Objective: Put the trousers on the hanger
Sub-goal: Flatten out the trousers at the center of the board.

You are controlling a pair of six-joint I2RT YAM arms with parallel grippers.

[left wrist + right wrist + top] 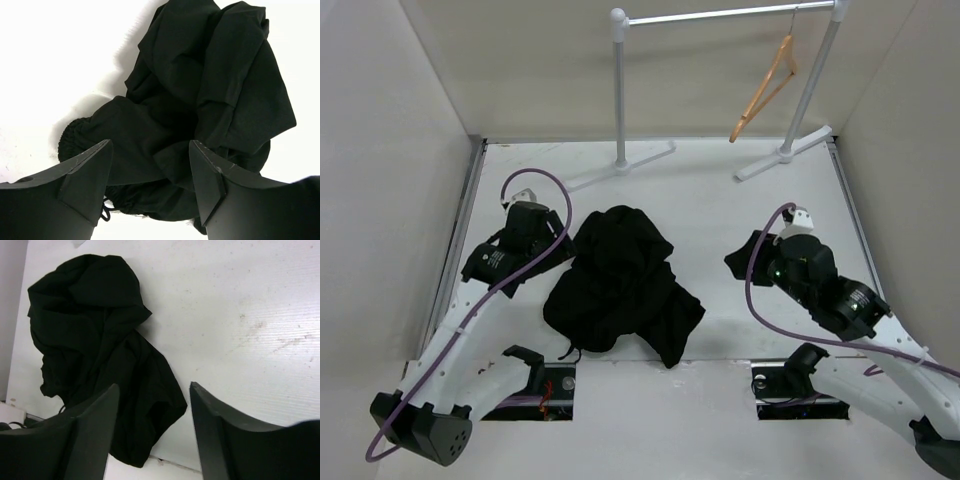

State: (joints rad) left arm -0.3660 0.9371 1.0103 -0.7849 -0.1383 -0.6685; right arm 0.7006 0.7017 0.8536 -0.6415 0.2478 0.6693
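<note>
The black trousers (620, 285) lie crumpled in a heap on the white table, between the two arms. The orange-tan wooden hanger (766, 90) hangs by its hook from the metal rail at the back right. My left gripper (565, 252) is open and empty at the heap's left edge; in the left wrist view its open jaws (150, 170) frame the trousers (210, 90). My right gripper (735, 262) is open and empty, right of the heap and apart from it. In the right wrist view (152, 420) the trousers (90, 335) lie ahead to the left.
A silver-grey rail (720, 15) on white posts with flat feet (782, 155) stands along the back of the table. White walls enclose the table on three sides. Two slots with cables lie at the near edge by the arm bases.
</note>
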